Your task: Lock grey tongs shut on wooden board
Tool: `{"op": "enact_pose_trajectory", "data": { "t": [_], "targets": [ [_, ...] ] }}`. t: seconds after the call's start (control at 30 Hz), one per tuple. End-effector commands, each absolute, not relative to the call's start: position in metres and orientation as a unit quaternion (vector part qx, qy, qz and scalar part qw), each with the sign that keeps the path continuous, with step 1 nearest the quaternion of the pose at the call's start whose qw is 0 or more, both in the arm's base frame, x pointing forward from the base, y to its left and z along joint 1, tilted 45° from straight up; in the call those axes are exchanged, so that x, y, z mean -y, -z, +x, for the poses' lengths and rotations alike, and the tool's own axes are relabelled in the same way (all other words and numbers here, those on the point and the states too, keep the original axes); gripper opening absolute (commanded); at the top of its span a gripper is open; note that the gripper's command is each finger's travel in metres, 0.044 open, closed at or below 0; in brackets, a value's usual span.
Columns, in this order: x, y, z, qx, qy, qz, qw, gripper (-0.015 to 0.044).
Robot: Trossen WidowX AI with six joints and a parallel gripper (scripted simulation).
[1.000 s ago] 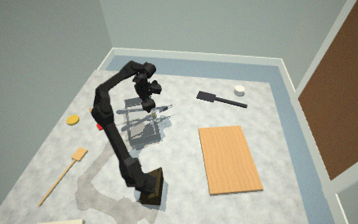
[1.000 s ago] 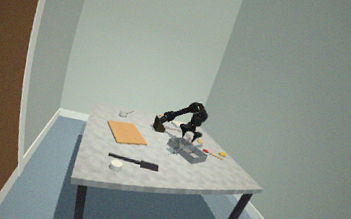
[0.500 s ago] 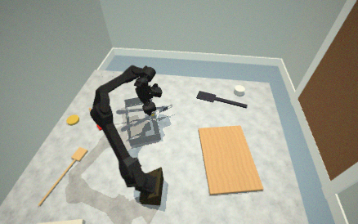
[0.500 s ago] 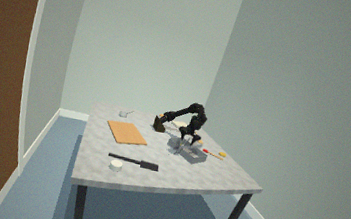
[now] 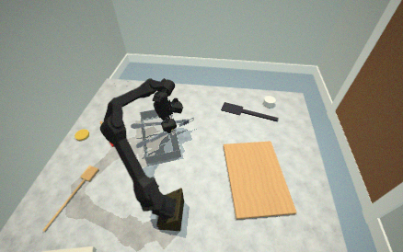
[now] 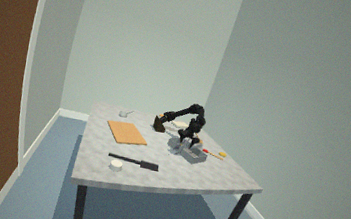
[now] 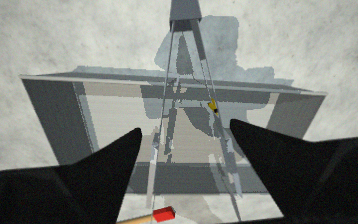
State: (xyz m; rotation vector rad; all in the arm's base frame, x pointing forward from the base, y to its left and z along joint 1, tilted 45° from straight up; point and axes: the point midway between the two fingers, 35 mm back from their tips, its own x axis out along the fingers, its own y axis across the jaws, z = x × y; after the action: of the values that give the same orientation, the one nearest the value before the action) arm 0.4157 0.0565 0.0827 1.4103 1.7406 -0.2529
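The grey tongs (image 5: 143, 124) (image 7: 185, 11) lie across the roasting tin (image 5: 163, 158) (image 6: 195, 158) (image 7: 45, 120). In the wrist view their hinge block is at the top, beyond the tin's rim, and the two arms spread apart toward the bottom. My gripper (image 5: 174, 117) (image 6: 187, 145) (image 7: 185, 127) is open and empty above the tin, with one fingertip outside each arm of the tongs in the wrist view. Its exact height over them is hard to tell. The wooden board (image 5: 258, 179) (image 6: 127, 133) lies flat with nothing on it.
A black spatula (image 5: 232, 108) (image 6: 149, 166) and a white round piece (image 5: 270, 102) (image 6: 116, 165) lie beyond the board. A yellow disc (image 5: 82, 134) (image 6: 222, 154), a wooden spatula (image 5: 89, 173) and a red-tipped stick (image 7: 164, 214) lie on the tin's other side.
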Motion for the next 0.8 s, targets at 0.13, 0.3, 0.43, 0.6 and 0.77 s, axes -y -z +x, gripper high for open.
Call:
{"op": "enact_pose_trajectory", "data": {
  "t": [0.13,0.3,0.43,0.6,0.77],
  "targets": [
    [-0.067,-0.073,0.414,-0.699,0.101,0.566,0.426,0.0440],
    [-0.073,-0.068,0.413,-0.699,0.101,0.566,0.425,0.0440],
    [-0.078,-0.063,0.413,-0.699,0.100,0.566,0.425,0.0440],
    [-0.083,-0.058,0.412,-0.699,0.100,0.567,0.425,0.0440],
    [-0.087,-0.054,0.411,-0.699,0.100,0.567,0.425,0.0440]
  ]
}}
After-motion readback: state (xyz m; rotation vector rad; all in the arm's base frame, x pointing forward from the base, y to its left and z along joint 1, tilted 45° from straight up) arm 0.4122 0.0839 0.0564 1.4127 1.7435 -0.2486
